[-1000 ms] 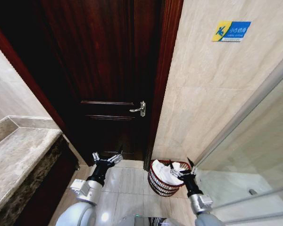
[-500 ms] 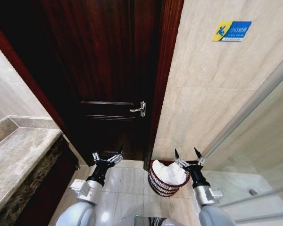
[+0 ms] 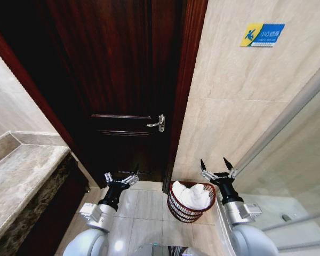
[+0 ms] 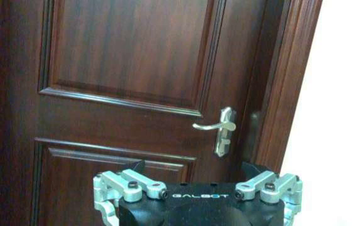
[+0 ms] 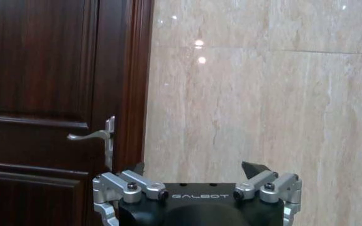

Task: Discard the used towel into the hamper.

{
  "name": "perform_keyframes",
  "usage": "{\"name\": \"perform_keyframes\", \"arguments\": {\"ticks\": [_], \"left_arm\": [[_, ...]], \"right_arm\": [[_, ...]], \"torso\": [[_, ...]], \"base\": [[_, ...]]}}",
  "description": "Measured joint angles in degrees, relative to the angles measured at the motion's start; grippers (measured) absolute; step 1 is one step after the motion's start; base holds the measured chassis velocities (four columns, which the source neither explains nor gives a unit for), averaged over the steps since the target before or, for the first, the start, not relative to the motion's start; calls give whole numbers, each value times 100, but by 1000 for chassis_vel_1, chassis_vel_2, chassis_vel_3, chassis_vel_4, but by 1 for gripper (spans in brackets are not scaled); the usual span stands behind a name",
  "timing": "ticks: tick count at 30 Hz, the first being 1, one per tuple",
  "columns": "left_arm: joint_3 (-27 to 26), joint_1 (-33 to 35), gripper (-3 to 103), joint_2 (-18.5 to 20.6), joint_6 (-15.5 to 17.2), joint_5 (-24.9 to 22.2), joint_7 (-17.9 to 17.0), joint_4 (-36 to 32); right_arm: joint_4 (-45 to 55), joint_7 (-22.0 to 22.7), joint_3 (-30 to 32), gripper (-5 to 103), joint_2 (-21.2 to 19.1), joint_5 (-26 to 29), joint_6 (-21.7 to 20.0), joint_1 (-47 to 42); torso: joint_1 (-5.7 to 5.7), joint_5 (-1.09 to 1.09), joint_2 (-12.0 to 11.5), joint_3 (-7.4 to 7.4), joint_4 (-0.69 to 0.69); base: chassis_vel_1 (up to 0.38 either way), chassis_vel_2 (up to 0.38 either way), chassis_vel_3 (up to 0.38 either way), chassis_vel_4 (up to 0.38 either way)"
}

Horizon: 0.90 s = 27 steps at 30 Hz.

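Note:
A white towel (image 3: pixel 192 195) lies crumpled inside the hamper (image 3: pixel 184 213), a small round dark red wire basket on the tiled floor by the door frame. My right gripper (image 3: pixel 214 165) is raised above the hamper's right rim, open, with nothing between its fingers. In the right wrist view the right gripper (image 5: pixel 195 168) faces the beige marble wall. My left gripper (image 3: pixel 121 177) hangs open in front of the dark wooden door, left of the hamper. The left gripper (image 4: pixel 193 169) shows open and empty in its own wrist view.
A dark wooden door (image 3: pixel 117 80) with a silver lever handle (image 3: pixel 157 124) stands shut ahead. A stone counter (image 3: pixel 18 176) runs along the left. A glass shower partition (image 3: pixel 288 176) closes off the right. Pale floor tiles (image 3: pixel 141 205) lie between my arms.
My right gripper has risen from just above the hamper, where it was over the towel, and moved up and right, open. The towel stays in the hamper. The left arm has not moved.

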Motion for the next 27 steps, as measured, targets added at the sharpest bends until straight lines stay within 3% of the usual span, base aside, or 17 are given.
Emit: {"name": "perform_keyframes", "arguments": {"ticks": [4,27], "left_arm": [[0,0,100,0,0,0,0,0],[0,0,100,0,0,0,0,0]], "right_arm": [[-33,-87,7,100,10,31,185,4],[-17,-84,-1,100,9,45,189,-6]], "torso": [[0,0,0,0,0],[0,0,0,0,0]], "base": [[0,0,0,0],[0,0,0,0]]}}
